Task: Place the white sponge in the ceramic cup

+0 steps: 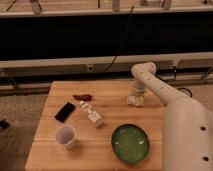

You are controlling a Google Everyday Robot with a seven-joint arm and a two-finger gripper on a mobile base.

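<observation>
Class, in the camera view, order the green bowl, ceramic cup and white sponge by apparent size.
Largest: green bowl; ceramic cup; white sponge, farther away yet plainly smallest, with the gripper shut on it beyond the bowl.

- Dim warm overhead light; table [107,112] evenly lit, background dark.
- Faint sheen in green bowl [130,143].
- gripper [135,99] at table's far right, closed on white sponge [133,102]; pale arm [172,102] brightest.
</observation>
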